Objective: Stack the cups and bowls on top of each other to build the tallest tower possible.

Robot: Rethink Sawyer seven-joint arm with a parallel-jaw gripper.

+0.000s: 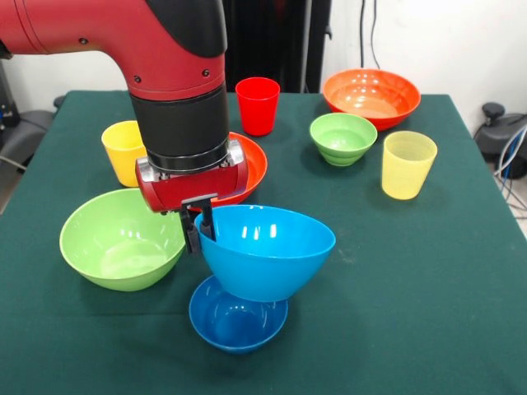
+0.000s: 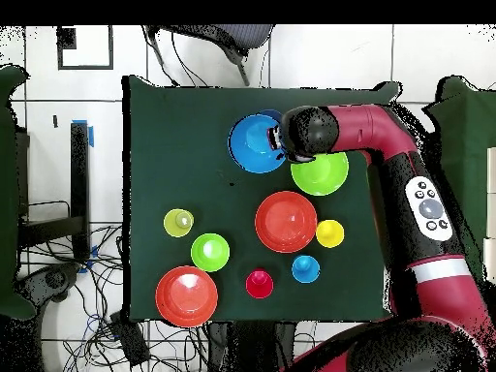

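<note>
From the left in the front view, the big green bowl [image 1: 122, 239] sits beside the gripper [image 1: 198, 224]; its fingers pinch the near-left rim of the big blue bowl [image 1: 265, 251], which hangs tilted; the small dark blue bowl [image 1: 237, 313] lies directly beneath. Lowering straight down should seat one on the other.

Even, bright indoor light falls from above on my green table [image 1: 428, 271]. White glare spots shine inside the big blue bowl [image 1: 268, 247] and the far orange-red bowl [image 1: 370, 95]. Shadows under the bowls are soft and short. My front view is sharp throughout; my red arm [image 1: 99, 33] shows a mild sheen.
</note>
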